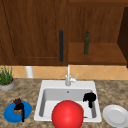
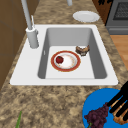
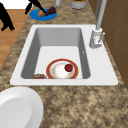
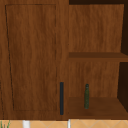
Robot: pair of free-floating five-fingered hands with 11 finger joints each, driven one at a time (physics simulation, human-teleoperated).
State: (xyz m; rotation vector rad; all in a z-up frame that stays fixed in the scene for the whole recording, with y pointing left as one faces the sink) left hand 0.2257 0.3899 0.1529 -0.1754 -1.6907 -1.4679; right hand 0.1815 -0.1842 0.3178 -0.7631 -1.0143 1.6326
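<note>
The left hand is seen with straight, relaxed fingers on a brown pastry beside dark grapes on the round blue plate, while the curled, empty right hand hangs over the white sink, flanked by a white plate.

Quick count: two black hands, left hand and right hand. Three plates: one blue plate, one white plate, one red-rimmed plate. One green bottle, one potted plant, one faucet, one grape bunch.
</note>
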